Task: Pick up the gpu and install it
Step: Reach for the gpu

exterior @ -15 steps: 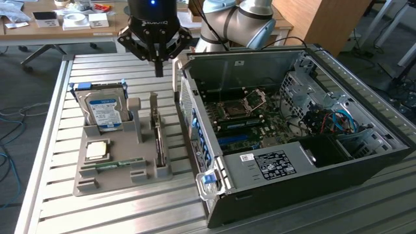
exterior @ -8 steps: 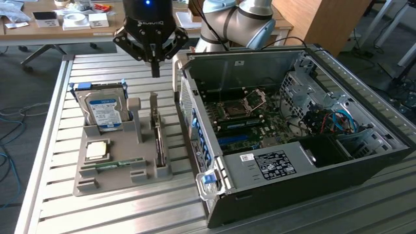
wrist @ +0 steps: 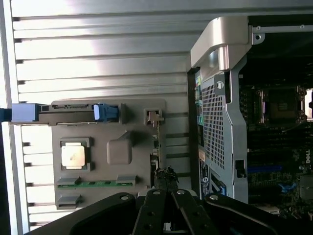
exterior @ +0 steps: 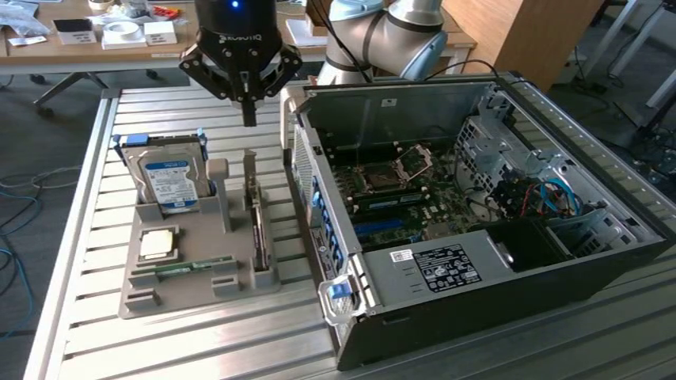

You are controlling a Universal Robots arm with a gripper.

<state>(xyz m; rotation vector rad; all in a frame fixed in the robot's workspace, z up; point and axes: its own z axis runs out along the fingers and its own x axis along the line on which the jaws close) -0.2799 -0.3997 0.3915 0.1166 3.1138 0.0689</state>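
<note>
The gpu [exterior: 258,228] is a thin dark card standing on its edge in a slot of the grey holder tray [exterior: 201,289], at the side nearest the computer case. My gripper [exterior: 249,111] hangs in the air above the far end of the tray, well over the card's metal bracket end, fingers shut together with nothing between them. In the wrist view the gpu [wrist: 157,156] shows edge-on along the tray's [wrist: 137,110] border, and my gripper [wrist: 165,196] sits just over one end of it.
The open computer case [exterior: 591,261] lies at the exterior view's right, motherboard [exterior: 407,198] exposed. The tray also holds a hard drive [exterior: 169,180] with a blue-white label, a CPU [exterior: 158,244] and a green memory stick [exterior: 195,267]. A slatted metal table [exterior: 158,348] carries everything.
</note>
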